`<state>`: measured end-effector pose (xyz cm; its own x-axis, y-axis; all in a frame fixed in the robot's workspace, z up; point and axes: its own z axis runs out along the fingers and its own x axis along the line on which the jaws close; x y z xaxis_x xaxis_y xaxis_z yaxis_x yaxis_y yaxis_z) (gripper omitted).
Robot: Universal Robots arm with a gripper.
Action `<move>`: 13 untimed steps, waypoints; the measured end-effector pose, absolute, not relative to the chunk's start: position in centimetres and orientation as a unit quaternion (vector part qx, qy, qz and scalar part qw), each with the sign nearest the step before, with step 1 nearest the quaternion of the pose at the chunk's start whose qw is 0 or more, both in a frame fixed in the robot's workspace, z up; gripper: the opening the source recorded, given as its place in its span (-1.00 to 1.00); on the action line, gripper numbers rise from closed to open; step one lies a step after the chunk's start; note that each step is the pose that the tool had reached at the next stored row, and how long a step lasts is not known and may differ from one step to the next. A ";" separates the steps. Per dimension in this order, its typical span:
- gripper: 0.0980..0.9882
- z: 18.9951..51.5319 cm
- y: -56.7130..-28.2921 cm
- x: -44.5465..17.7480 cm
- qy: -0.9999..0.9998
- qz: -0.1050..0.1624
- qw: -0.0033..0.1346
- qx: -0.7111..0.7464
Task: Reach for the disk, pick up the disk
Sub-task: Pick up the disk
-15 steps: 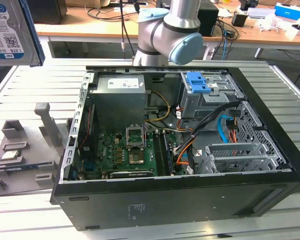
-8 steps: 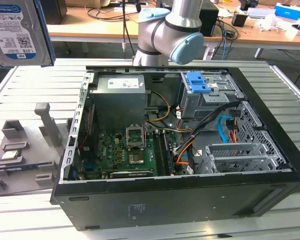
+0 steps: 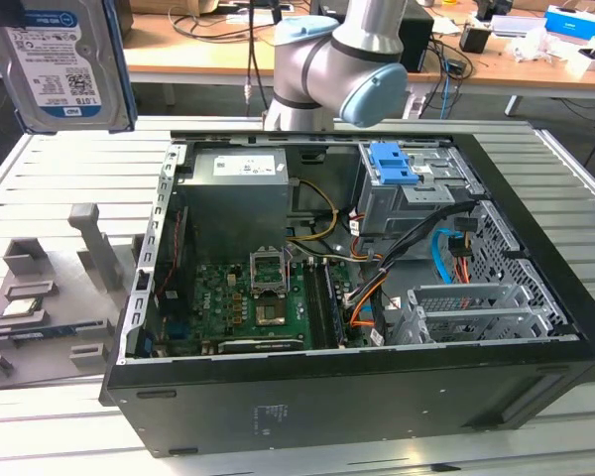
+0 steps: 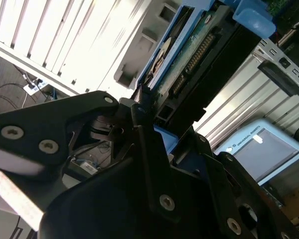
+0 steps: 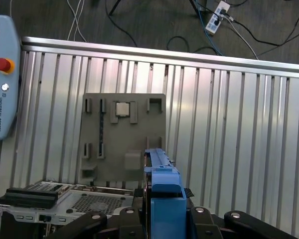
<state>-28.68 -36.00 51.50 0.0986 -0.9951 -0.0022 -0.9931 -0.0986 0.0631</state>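
The gripper (image 4: 142, 107) was clamped on the one disk (image 3: 64, 64), held on edge, clear above the slatted counter (image 3: 69, 174); the one arm (image 3: 322, 59) was bent behind the one open computer case (image 3: 377, 288); one grey fixture plate (image 5: 124, 134) lay beneath; bare slats ran beside it.

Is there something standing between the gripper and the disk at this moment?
Nothing visible does. In the second wrist view the gripper has its jaws closed on the edge of the disk. In the exterior view the disk hangs in the air above the slatted table.
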 end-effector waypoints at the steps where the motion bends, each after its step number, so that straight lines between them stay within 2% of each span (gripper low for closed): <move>1: -0.39 51.5 -36.0 -28.3 -0.671 -0.022 0.023 0.741; 13: -0.39 51.5 -35.9 -21.4 -0.670 -0.026 0.026 0.742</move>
<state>-21.39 -35.93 51.50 0.1020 -0.9948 -0.0033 -0.9920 -0.1020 0.0743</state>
